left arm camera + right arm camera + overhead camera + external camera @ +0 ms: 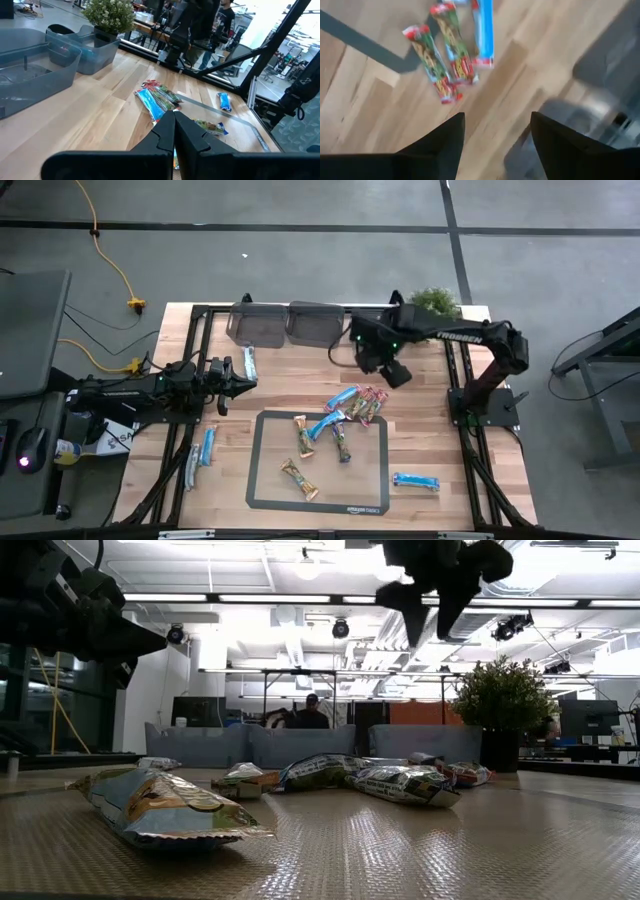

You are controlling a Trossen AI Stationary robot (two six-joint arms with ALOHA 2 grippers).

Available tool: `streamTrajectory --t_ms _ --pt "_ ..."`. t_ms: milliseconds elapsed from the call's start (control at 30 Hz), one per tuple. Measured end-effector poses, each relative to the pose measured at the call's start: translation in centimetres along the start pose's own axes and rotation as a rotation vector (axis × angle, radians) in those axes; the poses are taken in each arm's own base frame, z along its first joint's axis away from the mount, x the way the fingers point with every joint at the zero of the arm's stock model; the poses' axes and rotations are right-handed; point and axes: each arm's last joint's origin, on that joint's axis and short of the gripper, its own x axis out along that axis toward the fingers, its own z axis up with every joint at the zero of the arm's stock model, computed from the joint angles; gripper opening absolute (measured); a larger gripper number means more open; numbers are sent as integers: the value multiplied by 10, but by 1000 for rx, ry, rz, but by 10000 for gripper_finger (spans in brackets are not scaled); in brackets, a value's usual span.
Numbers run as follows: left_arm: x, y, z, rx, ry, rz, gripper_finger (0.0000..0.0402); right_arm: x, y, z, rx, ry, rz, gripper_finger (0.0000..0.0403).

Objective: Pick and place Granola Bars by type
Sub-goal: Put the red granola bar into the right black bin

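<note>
Granola bars lie flat on the wooden table. A red-pink and bright blue cluster (356,404) sits beside a dark-edged mat (254,462), tan-green bars (299,478) lie on the mat, one blue bar (414,480) lies right of it, and pale bars (206,446) lie to the left. My right gripper (394,371) hangs open above the table between the bins and the cluster, pointing down, with nothing between its fingers (445,145). The red-pink bars (442,60) show beyond it. My left gripper (240,382) rests shut at the left, pointing level.
Three clear grey bins (256,324) (316,320) stand at the table's far edge, with a potted plant (434,300) at the far right corner. Another pale bar (250,362) lies by my left gripper. A person (311,712) shows in the room beyond.
</note>
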Motion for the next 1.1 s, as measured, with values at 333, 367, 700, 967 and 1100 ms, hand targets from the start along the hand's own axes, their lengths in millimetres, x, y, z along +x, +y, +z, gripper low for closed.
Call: streamTrajectory --t_ms 333,367,700,967,1100 --pt "0 0 0 0 0 0 0 28 33 21 -89 -63 107 211" --pt "0 0 0 0 0 0 0 35 38 20 -90 -39 128 211" --pt "0 0 0 0 0 0 0 95 86 12 -103 60 277 211" --pt "0 0 0 0 0 0 0 118 101 7 -115 125 183 211" --pt "0 0 0 0 0 0 0 120 99 12 -121 69 154 211"
